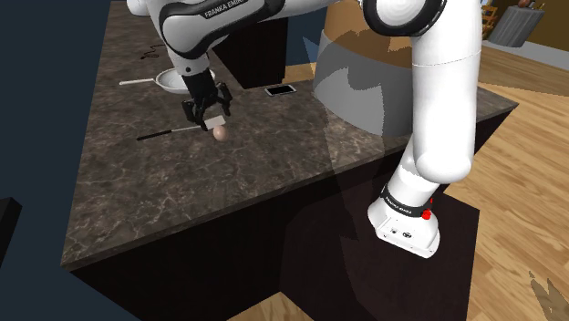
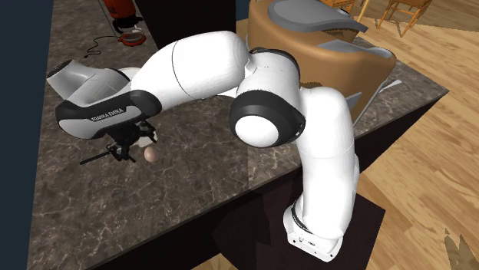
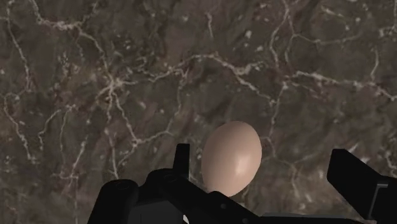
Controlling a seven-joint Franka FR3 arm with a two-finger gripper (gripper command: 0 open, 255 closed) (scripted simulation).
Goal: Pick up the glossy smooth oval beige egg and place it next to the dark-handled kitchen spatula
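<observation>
Two black fingers of the all-black gripper (image 3: 264,158) stand wide apart and clasp nothing. The glossy beige oval egg (image 3: 232,159) lies between them on the dark veined marble counter (image 3: 95,76), off-centre, nearer one finger. Its long axis runs across the closing line. Just beyond the egg, the thin dark-handled spatula (image 1: 169,134) lies close beside it. The white arm (image 1: 438,109) carries the lettering FRANKA EMIKA. Farther back are a white pan (image 1: 169,80) and a flat dark phone (image 1: 280,90).

Dim, even light on the dark veined countertop (image 1: 274,173), a paler band crossing it, my white arm (image 1: 438,100) the brightest thing in frame, soft sheen down the egg (image 3: 232,156), my fingers (image 3: 356,184) flat black, edges sharp throughout
</observation>
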